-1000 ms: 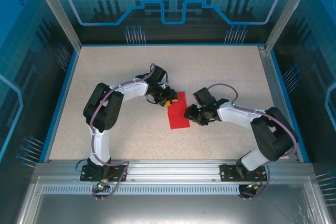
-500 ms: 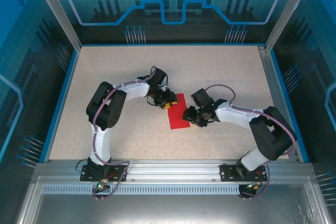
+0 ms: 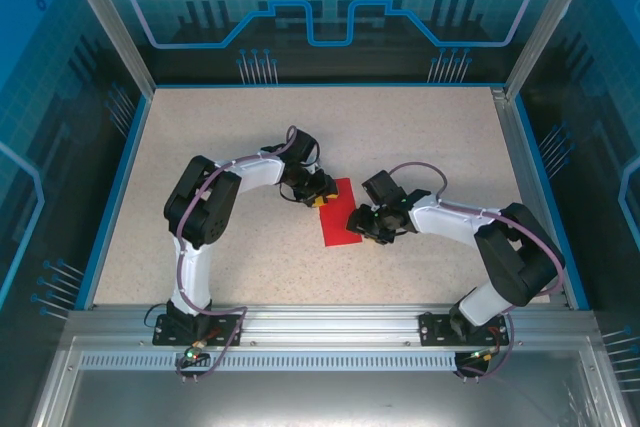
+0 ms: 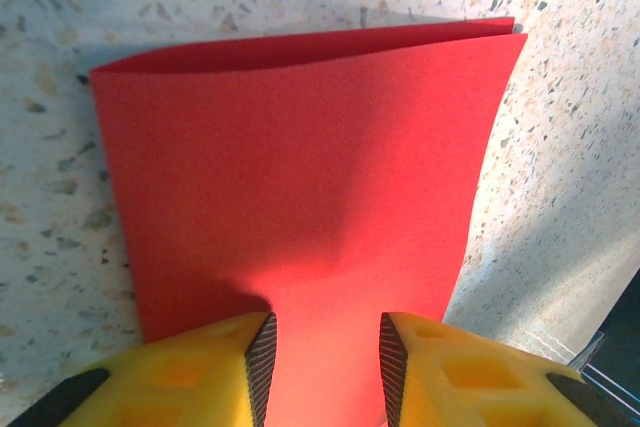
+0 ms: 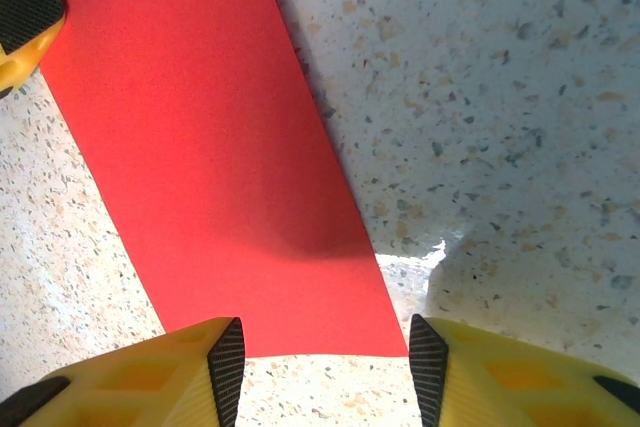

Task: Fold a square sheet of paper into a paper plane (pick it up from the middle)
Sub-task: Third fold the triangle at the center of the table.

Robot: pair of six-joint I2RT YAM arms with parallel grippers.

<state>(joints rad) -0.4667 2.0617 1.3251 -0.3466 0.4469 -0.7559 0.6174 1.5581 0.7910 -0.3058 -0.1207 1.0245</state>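
Observation:
The red sheet of paper (image 3: 338,217) lies flat on the speckled table as a narrow rectangle folded in two, with doubled edges at its far end (image 4: 300,147). It has no dart shape. My left gripper (image 3: 320,197) is at the paper's upper left end. It stands open (image 4: 323,352), with the paper running under the gap between its yellow fingers. My right gripper (image 3: 362,219) is at the paper's right edge, also open (image 5: 325,367). The paper's near short edge (image 5: 200,147) lies just ahead of its fingertips. The left fingertip (image 5: 25,17) shows at the right wrist view's top left corner.
The speckled table (image 3: 200,147) is bounded by a blue rim (image 3: 320,85) and aluminium frame posts (image 3: 105,17). Both arm bases sit on the metal rail (image 3: 320,322) at the near edge. The two grippers are close together over the paper.
The left gripper has shifted slightly down onto the paper's end. The right gripper has crept left toward the paper's right edge. The paper stays in place.

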